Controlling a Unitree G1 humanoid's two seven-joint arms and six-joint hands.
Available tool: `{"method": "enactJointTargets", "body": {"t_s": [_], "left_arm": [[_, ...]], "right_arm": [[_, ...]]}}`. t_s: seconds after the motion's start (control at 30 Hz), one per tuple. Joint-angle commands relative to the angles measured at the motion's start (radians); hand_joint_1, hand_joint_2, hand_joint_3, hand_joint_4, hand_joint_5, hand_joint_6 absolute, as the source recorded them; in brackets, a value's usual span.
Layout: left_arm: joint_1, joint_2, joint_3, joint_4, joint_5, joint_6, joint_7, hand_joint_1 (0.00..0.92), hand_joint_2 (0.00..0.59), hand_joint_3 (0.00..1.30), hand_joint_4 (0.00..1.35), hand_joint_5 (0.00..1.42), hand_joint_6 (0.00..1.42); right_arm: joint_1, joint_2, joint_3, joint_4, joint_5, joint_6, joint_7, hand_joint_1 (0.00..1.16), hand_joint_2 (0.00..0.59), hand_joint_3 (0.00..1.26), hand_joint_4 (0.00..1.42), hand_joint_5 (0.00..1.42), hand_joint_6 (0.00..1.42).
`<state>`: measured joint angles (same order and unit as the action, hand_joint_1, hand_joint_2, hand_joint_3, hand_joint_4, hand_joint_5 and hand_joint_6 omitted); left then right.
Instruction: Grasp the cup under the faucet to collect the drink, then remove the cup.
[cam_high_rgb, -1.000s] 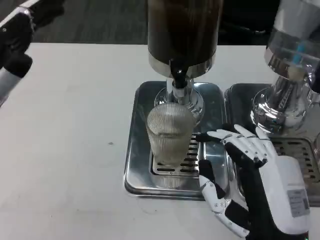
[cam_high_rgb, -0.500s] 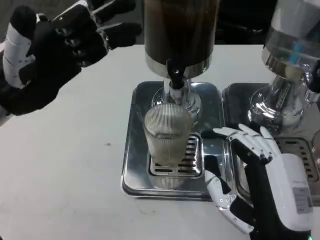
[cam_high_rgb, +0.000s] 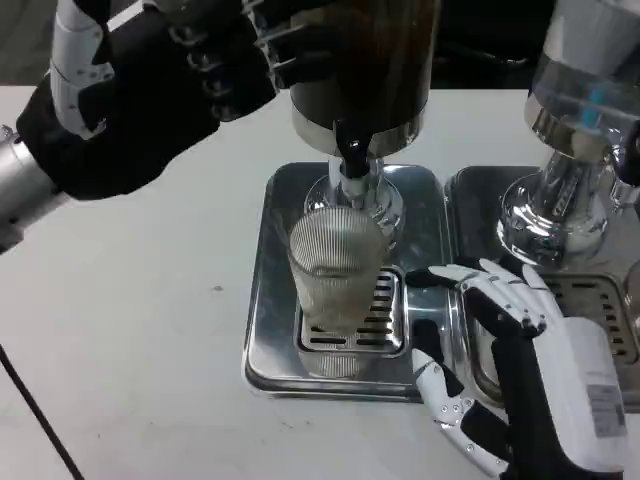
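A: Head view: cup (cam_high_rgb: 338, 262) on drip tray (cam_high_rgb: 262, 350) under faucet (cam_high_rgb: 352, 160); ungrasped; whether drink has been collected I cannot tell.

B: Right robot hand (cam_high_rgb: 520, 375) just beside cup, spread, holding nothing; left robot hand (cam_high_rgb: 150, 95) raised by dispenser (cam_high_rgb: 365, 60), grip unclear.

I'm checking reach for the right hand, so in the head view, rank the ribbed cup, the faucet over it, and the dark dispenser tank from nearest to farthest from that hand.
From the right hand:
1. Ribbed cup, just off its fingertips toward the picture's left, standing on the drip tray.
2. Faucet, above the cup and farther back.
3. Dark dispenser tank, at the top of the picture, farthest.
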<state>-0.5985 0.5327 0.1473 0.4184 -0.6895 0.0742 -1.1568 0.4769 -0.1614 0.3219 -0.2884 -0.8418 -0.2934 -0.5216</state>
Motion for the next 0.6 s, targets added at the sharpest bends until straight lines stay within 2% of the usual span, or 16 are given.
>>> {"method": "enactJointTargets", "body": {"t_s": [0.03,0.37,0.6], "left_arm": [[-0.045,-0.031,-0.007,0.066,0.059,0.003,-0.015,0.000,0.111,0.03,0.00,0.09,0.06],[-0.130,-0.089,-0.012,0.232,0.140,-0.011,-0.070,0.000,0.118,0.07,0.03,0.13,0.10],[-0.140,-0.104,-0.014,0.283,0.187,-0.033,-0.104,0.000,0.118,0.11,0.07,0.17,0.13]], "right_arm": [[0.012,0.014,0.001,-0.013,-0.007,0.004,-0.013,0.43,0.507,0.46,0.36,0.25,0.11],[0.027,0.034,0.001,-0.014,-0.019,0.005,-0.025,0.44,0.507,0.46,0.36,0.25,0.11],[0.032,0.039,-0.003,-0.015,-0.013,0.005,-0.020,0.44,0.502,0.47,0.37,0.25,0.11]]}}
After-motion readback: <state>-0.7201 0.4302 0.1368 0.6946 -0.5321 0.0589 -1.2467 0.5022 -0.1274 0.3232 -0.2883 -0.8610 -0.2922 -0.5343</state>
